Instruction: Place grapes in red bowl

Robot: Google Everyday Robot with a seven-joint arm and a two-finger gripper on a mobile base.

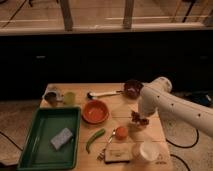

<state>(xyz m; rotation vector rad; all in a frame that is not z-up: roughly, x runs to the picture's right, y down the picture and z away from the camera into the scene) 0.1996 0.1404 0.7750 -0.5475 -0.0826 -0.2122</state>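
The white arm reached in from the right and bent down over the wooden counter (150, 131), with the gripper (141, 117) low at the grapes (135, 120). The dark cluster sat right at its tip, and the gripper was closed on the grapes, holding them. The red bowl (95, 111) lay well to the gripper's left, apart from the grapes. An orange fruit (121, 132) rested just below and left of the gripper, and a white cup (148, 150) stood nearer the front edge below it. A dark brown bowl (132, 88) sat beyond the gripper toward the back. Far to its left lay a green tray (35, 145) holding a sponge (61, 138).
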